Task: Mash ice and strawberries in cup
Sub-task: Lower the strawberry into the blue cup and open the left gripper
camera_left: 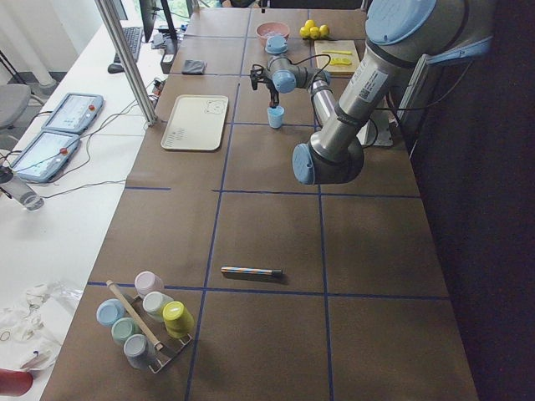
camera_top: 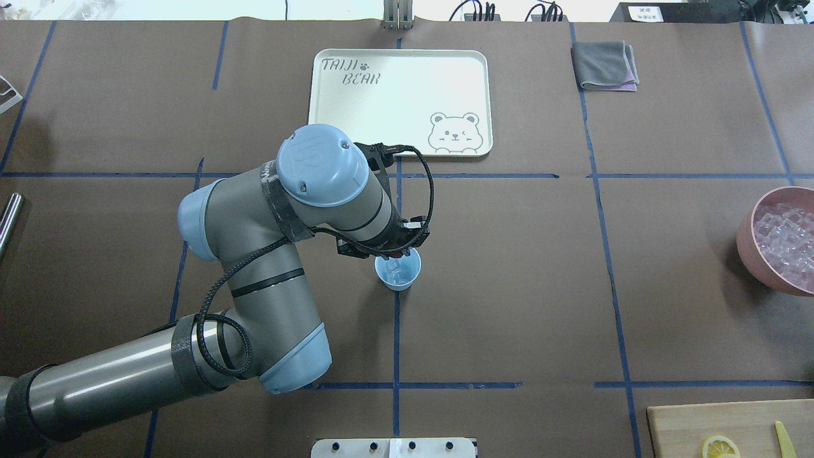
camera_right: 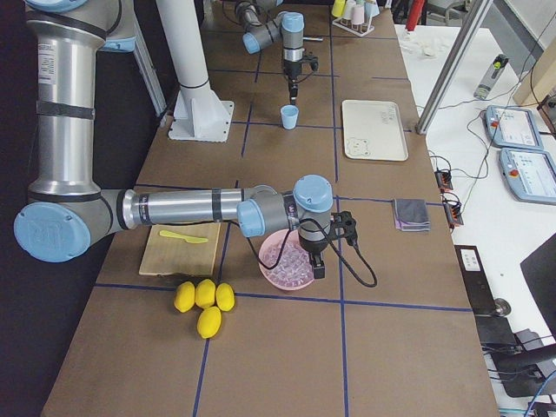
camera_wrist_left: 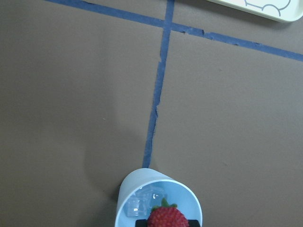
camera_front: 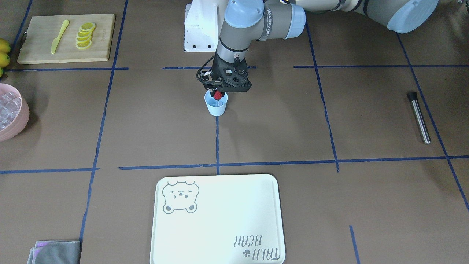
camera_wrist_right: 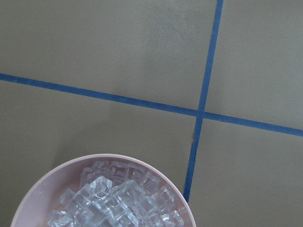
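Observation:
The light-blue cup (camera_front: 216,107) stands on the brown table near its middle, on a blue tape line. My left gripper (camera_front: 218,94) hangs just over the cup's rim, shut on a red strawberry (camera_wrist_left: 166,218) with a green top. Inside the cup (camera_wrist_left: 128,189) lie a few clear ice cubes (camera_wrist_left: 142,201) under the berry. My right gripper (camera_right: 316,268) shows only in the exterior right view, over a pink bowl (camera_wrist_right: 47,177) heaped with ice (camera_wrist_right: 118,198); I cannot tell whether it is open or shut.
A white bear tray (camera_front: 220,220) lies toward the operators' side. A metal rod (camera_front: 419,117) lies on my left side. A cutting board (camera_front: 36,51) carries lemon slices (camera_front: 85,35) and a yellow knife (camera_front: 59,36). A grey cloth (camera_front: 55,252) and whole lemons (camera_right: 204,300) lie nearby.

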